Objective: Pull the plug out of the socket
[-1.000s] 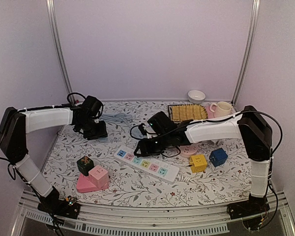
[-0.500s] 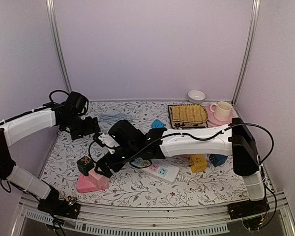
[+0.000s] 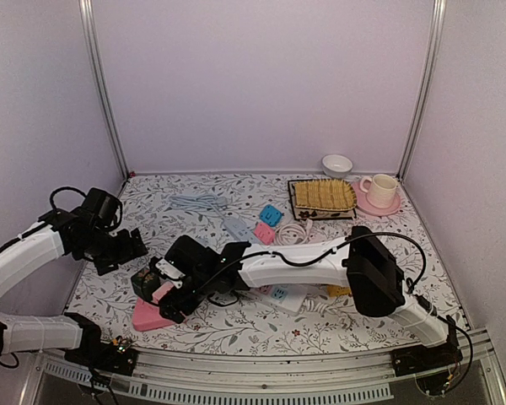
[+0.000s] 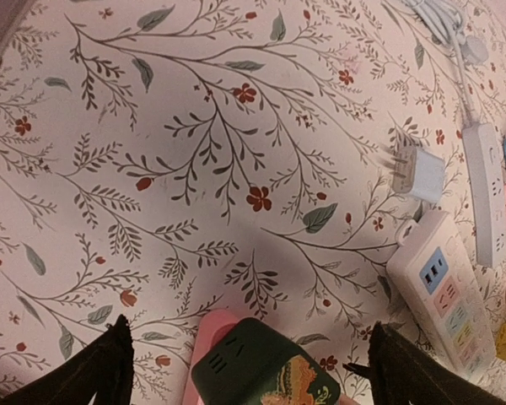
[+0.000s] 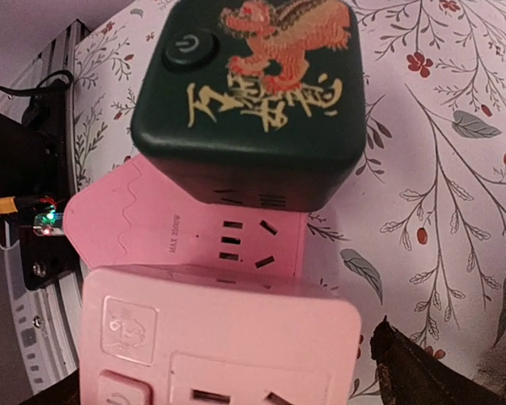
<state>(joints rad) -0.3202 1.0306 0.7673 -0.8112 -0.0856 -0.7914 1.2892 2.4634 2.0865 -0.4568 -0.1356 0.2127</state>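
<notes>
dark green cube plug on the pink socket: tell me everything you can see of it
The dark green cube plug looks like a matte plastic block with rounded corners. Its top face has a power-button symbol, a red-orange dragon print and gold characters, and one side face has socket slots. It stands upright, seated on the flat pink socket base at the near left of the top view. A pink cube adapter sits beside it on the same base.
</notes>
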